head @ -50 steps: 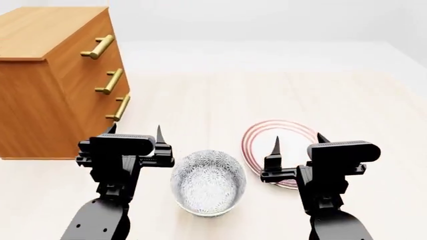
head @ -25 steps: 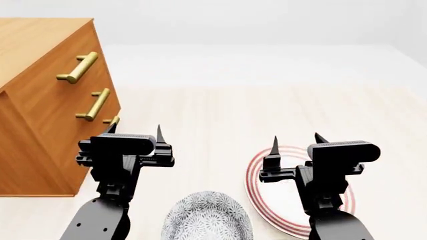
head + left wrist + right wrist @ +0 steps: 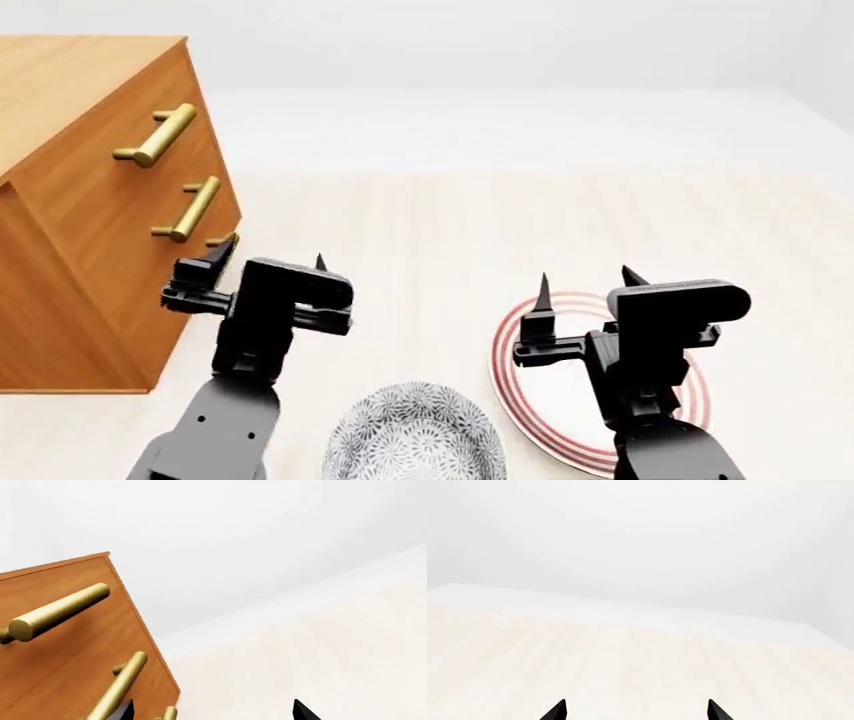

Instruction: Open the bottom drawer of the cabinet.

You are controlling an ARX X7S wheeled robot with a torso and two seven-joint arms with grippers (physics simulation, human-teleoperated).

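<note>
While left gripper [image 3: 271, 262] gapes beside cabinet [image 3: 80, 200]; drawers flush.

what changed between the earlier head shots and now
The view shifted first, bringing the cabinet closer and dropping the bowl and plate lower in frame. Since then the left claw has turned and swung toward the bottom drawer, open and not yet touching its handle. The right claw stays open over the plate. All three drawers remain shut.
</note>
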